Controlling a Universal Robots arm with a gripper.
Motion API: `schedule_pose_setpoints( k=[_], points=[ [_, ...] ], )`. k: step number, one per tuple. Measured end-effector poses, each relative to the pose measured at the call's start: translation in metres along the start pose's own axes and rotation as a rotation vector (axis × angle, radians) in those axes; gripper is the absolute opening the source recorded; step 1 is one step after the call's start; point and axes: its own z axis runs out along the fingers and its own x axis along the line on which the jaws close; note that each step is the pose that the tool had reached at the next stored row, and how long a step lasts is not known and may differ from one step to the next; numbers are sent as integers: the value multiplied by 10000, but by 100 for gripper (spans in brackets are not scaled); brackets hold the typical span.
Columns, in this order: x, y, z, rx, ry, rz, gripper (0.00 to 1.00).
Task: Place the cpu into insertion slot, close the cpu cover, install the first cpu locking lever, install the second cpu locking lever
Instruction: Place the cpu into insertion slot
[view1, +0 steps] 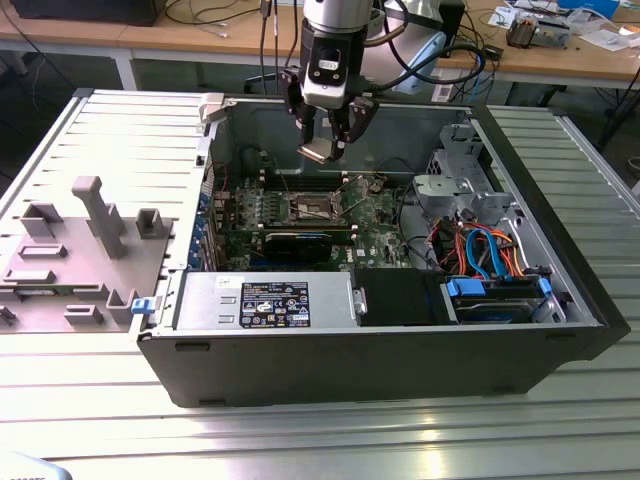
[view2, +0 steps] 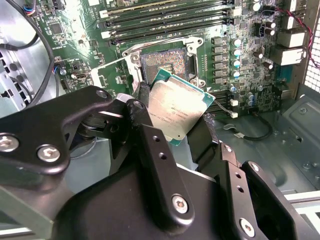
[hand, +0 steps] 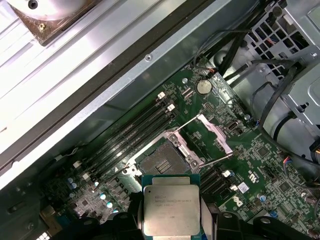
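Observation:
My gripper (view1: 325, 138) is shut on the cpu (view1: 317, 152), a flat silvery square chip held by its edges and slightly tilted. It hangs in the air above the motherboard inside the open computer case. In both wrist views the cpu (view2: 175, 111) (hand: 171, 210) sits between the black fingers (view2: 144, 107). The insertion slot (hand: 160, 162) (view2: 164, 62) (view1: 313, 208) lies bare, a dark square with a silver rim, below and a little beyond the chip. The cpu cover (hand: 214, 132) (view2: 116, 74) stands swung open beside the slot. Thin wire levers (hand: 187, 122) stand raised by the socket.
Long memory slots (hand: 130, 137) run along one side of the socket. A black graphics card (view1: 300, 243), a power supply (view1: 265, 300) and a drive cage with coloured cables (view1: 480, 250) fill the case. A grey fixture plate (view1: 70, 250) lies at the exterior view's left.

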Motion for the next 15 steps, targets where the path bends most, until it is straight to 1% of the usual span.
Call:
schedule_pose_setpoints(
  k=[15],
  points=[
    [0, 0, 0, -1, 0, 87, 55]
  ],
)
